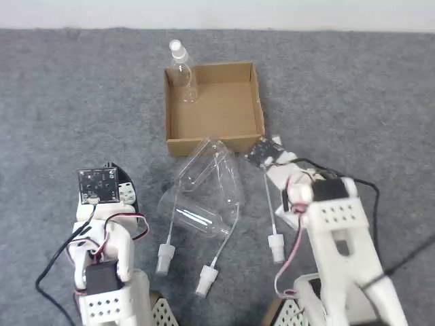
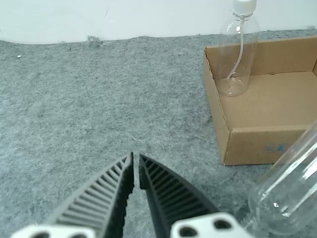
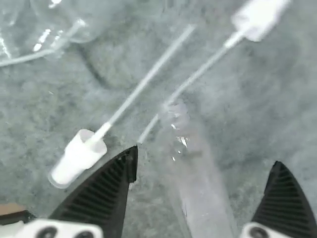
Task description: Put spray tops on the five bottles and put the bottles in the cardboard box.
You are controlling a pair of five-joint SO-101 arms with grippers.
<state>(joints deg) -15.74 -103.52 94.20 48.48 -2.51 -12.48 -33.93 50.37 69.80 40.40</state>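
Our right gripper [image 3: 204,158] gapes wide, straddling a capless bottle [image 3: 184,134], we reckon to grab it. Meanwhile our left gripper [image 2: 136,158] is pinched together, empty. One capped bottle [image 1: 183,75] stands at the cardboard box's [image 1: 214,144] 11 o'clock corner.

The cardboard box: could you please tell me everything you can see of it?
The cardboard box is a shallow, square, open-topped tray of plain brown card with low upright walls. It sits flat on the grey carpet. One clear bottle with a white spray top stands upright inside, in its far left corner. Uncapped bottles lie just before its near wall; whether they touch it is unclear.
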